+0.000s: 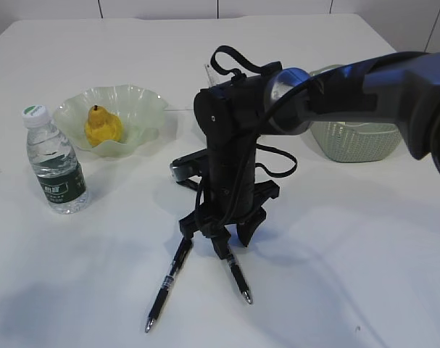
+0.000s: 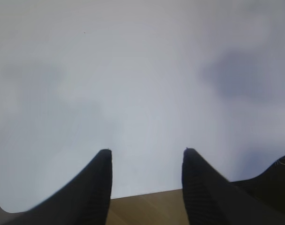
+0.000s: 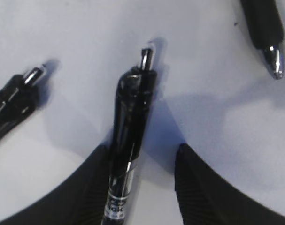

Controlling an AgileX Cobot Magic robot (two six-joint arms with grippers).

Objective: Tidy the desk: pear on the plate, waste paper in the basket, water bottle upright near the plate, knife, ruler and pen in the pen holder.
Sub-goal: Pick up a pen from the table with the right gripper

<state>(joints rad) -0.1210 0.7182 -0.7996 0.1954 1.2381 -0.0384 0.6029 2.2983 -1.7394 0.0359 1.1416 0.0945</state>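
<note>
Pear (image 1: 102, 127) already on plate (image 1: 143, 109), water bottle (image 1: 55, 163) upright beside it, toward left edge of surface (image 1: 364, 239). Basket (image 1: 354, 141) at right. Right tool (image 1: 225, 233) lowered near front edge, jaws spread astride pen (image 3: 130, 126), not yet clenched. More pens (image 1: 169, 284) alongside. Left tool (image 2: 147, 154) released, empty. Pens left to stow.
</note>
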